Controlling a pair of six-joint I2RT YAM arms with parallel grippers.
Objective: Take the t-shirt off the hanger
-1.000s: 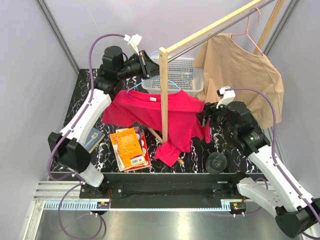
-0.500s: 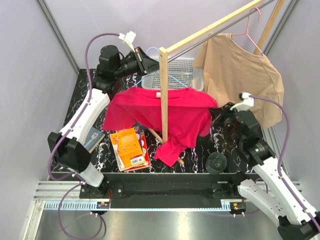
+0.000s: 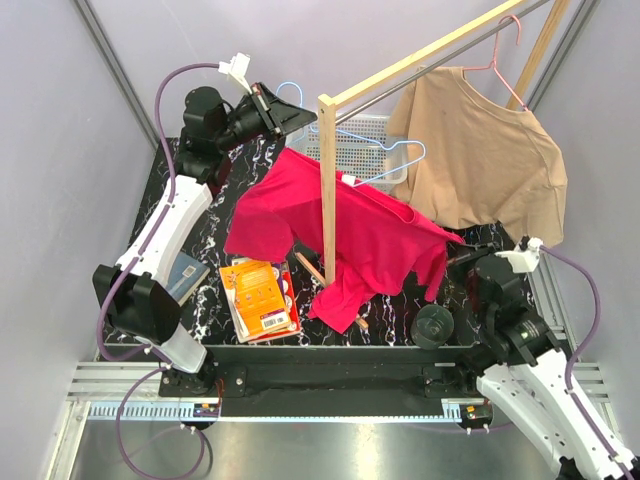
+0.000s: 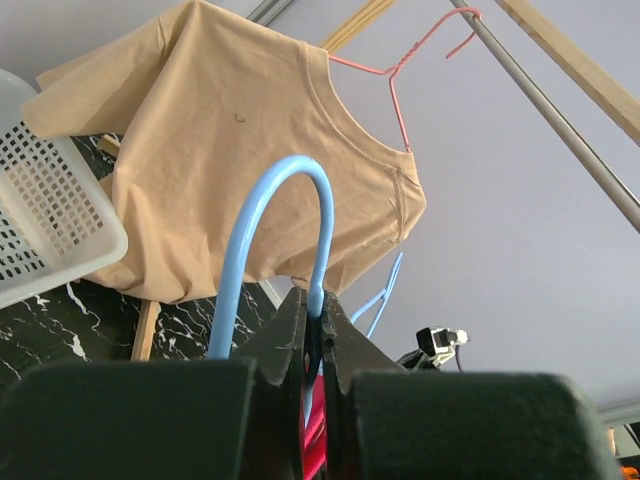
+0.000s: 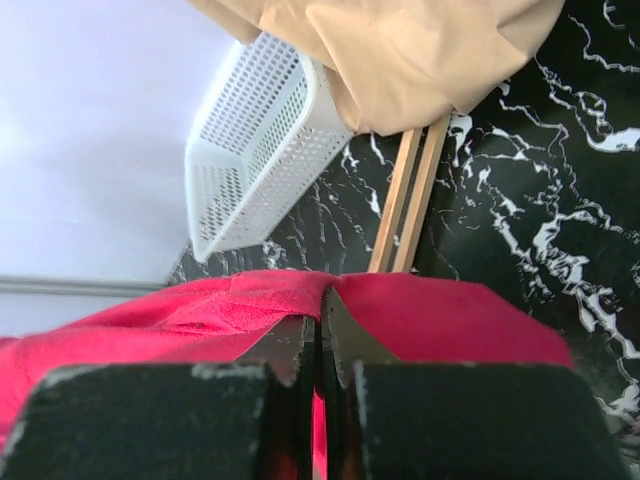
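A red t-shirt (image 3: 365, 240) hangs stretched in the air across the wooden rack post, from upper left down to lower right. My left gripper (image 3: 272, 110) is shut on the hook of the blue wire hanger (image 3: 292, 95), high at the back left. In the left wrist view the blue hanger (image 4: 322, 215) runs down between my shut left gripper (image 4: 315, 298). The hanger's right shoulder (image 3: 400, 160) sticks out bare above the shirt. My right gripper (image 3: 458, 246) is shut on the shirt's right edge. The right wrist view shows red t-shirt (image 5: 455, 320) cloth folded over my pinched right gripper (image 5: 320, 320).
A tan t-shirt (image 3: 480, 150) on a pink hanger (image 3: 500, 50) hangs from the rail at the back right. The wooden post (image 3: 327, 190) stands mid-table, with a white basket (image 3: 365, 140) behind it. Orange books (image 3: 262, 297), a dark box (image 3: 185, 275) and a clear glass bowl lie near the front.
My right gripper shut on the shirt and drew it right and toward the near edge. My left gripper lifted the hanger up and left. The hanger's right shoulder came out of the shirt.
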